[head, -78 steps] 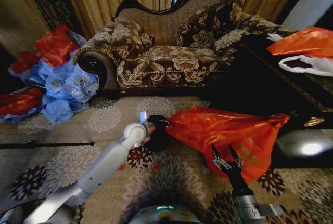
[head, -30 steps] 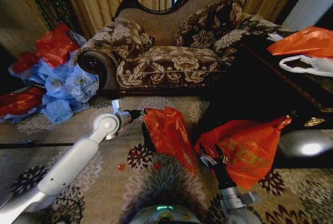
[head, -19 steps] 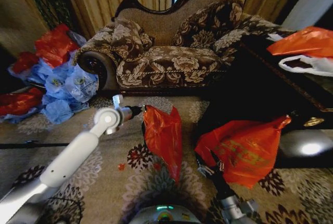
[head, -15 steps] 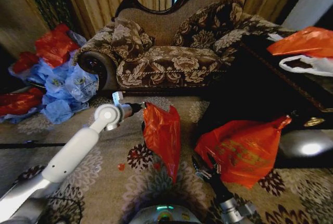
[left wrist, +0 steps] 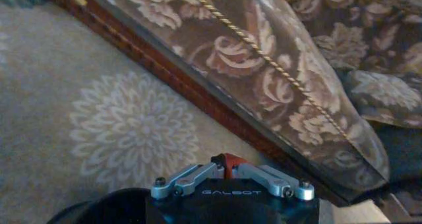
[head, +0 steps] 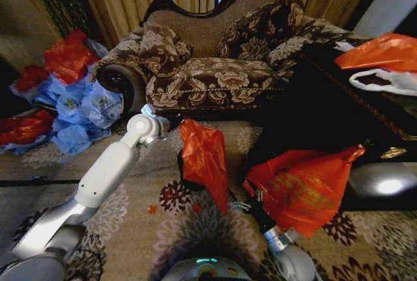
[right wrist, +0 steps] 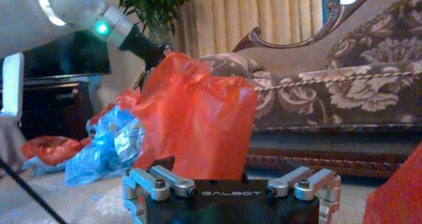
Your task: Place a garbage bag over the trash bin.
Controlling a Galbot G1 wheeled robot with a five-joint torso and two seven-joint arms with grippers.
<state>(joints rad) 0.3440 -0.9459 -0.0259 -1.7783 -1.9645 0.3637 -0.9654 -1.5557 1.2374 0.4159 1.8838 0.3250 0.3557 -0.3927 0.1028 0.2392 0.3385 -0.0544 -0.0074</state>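
Two arms are seen at work over a patterned carpet (head: 130, 150), with one garbage bag (head: 203, 160) stretched between them. Nearest the camera, the right gripper (head: 236, 204) is held low at the bag's bottom corner, its arm angled up from the lower right; in the right wrist view its fingers (right wrist: 158, 180) are spread wide, with the hanging red-orange plastic just in front of them and no grip on it visible. A larger orange bag (head: 306, 186) with faint print lies just beside that arm. One black bin (head: 185, 175) is glimpsed at the garbage bag's lower left edge, mostly covered by it. Farther out, the left arm is raised and extended forward, bent at the wrist; the left gripper (head: 176, 124) is pinched onto the top corner of the garbage bag, a sliver of red caught between its closed fingers (left wrist: 197, 175). Beyond stands one floral sofa (head: 215, 59). To the left, a heap of red and light-blue bags (head: 71, 98) is piled.
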